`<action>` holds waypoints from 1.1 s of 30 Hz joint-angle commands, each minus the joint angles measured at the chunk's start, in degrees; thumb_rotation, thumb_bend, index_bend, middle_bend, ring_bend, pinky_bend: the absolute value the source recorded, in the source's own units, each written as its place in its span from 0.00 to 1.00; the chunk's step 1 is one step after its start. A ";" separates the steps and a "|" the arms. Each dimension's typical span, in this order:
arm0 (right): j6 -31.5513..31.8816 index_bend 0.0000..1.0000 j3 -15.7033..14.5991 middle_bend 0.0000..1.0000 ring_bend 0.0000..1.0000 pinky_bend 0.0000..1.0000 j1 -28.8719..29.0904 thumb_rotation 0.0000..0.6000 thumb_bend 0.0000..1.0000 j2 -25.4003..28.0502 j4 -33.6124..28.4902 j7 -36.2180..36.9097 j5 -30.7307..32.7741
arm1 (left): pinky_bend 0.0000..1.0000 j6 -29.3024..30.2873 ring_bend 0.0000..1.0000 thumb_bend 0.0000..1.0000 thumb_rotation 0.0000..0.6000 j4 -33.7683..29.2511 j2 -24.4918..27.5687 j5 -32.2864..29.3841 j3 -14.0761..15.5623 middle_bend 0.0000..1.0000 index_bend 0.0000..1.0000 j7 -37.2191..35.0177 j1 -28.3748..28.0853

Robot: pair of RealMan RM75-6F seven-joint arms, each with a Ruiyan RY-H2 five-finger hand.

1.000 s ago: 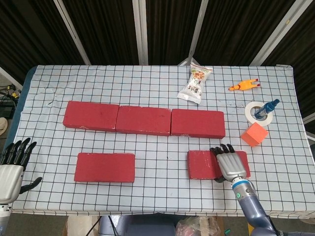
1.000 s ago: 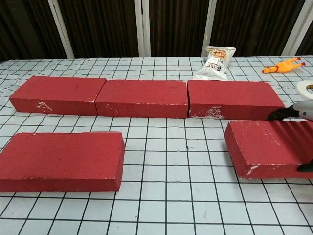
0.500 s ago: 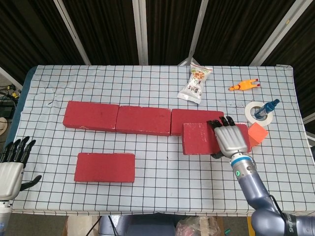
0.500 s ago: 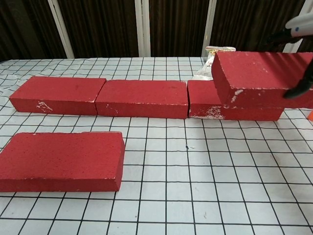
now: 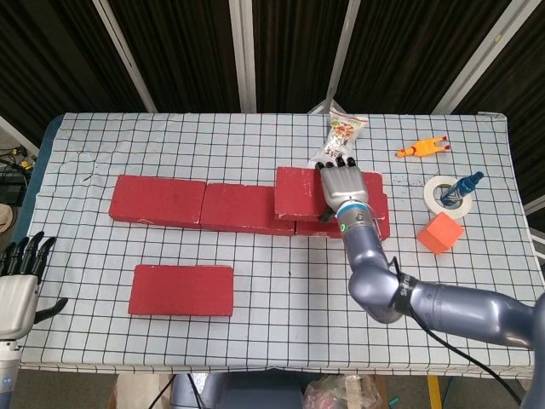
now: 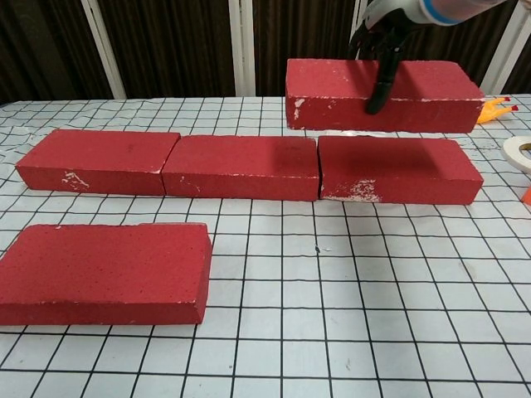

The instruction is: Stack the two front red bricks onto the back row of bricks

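My right hand [image 5: 343,184] grips a red brick [image 5: 298,190] from above and holds it in the air. The chest view shows this brick [image 6: 332,83] hovering level, well above the back row, with the hand [image 6: 383,37] over its top and a finger down its front face. It hangs over the right back brick [image 6: 398,170] and the seam with the middle back brick [image 5: 245,209]. The left back brick [image 5: 157,200] lies bare. The other front brick [image 5: 181,290] rests on the table at the front left. My left hand [image 5: 19,285] hovers off the table's front left corner, fingers apart and empty.
A snack bag [image 5: 341,143] lies just behind the held brick. On the right side are a yellow rubber chicken [image 5: 421,146], a tape roll [image 5: 443,198] with a blue object [image 5: 467,182] and an orange cube [image 5: 439,233].
My right hand has raised the brick from the front right, then carried it back and left until it hangs above the back row. The left hand has sunk slightly.
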 commanded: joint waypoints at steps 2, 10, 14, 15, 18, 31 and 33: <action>-3.23 0.36 -0.64 0.27 0.07 0.00 3.61 1.00 0.18 -5.32 6.65 -2.18 2.87 | 0.04 0.06 0.00 0.00 1.00 0.14 -0.31 -0.96 -0.51 0.00 0.03 0.45 -0.18; -5.17 0.36 -1.34 0.27 0.07 0.00 5.52 1.00 0.18 -9.84 12.58 -2.41 4.51 | 0.04 -0.35 0.00 0.00 1.00 0.35 -0.21 -2.23 -0.85 0.00 0.03 0.38 -0.54; -5.45 0.36 -1.41 0.27 0.07 0.00 6.23 1.00 0.18 -11.30 14.29 -2.62 4.92 | 0.04 -0.51 0.00 0.00 1.00 0.52 -0.16 -2.59 -0.95 0.00 0.03 0.15 -0.71; -5.43 0.36 -1.43 0.27 0.07 0.00 6.37 1.00 0.18 -11.60 14.63 -2.68 4.95 | 0.04 -0.57 0.00 0.00 1.00 0.55 -0.15 -2.64 -0.95 0.00 0.03 0.11 -0.76; -5.44 0.36 -1.57 0.27 0.07 0.00 6.63 1.00 0.18 -12.46 15.50 -2.85 5.12 | 0.04 -0.69 0.00 0.00 1.00 0.62 -0.11 -2.72 -0.93 0.00 0.03 0.05 -0.89; -5.70 0.36 -1.69 0.27 0.07 0.00 6.53 1.00 0.18 -14.61 18.16 -3.12 5.16 | 0.04 -0.24 0.00 0.00 1.00 0.56 0.02 -2.88 -0.74 0.00 0.03 -0.17 -0.86; -5.78 0.36 -1.70 0.27 0.07 0.00 6.46 1.00 0.18 -14.70 18.18 -3.30 5.32 | 0.04 -0.16 0.00 0.00 1.00 0.55 -0.02 -2.88 -0.69 0.00 0.03 -0.06 -0.85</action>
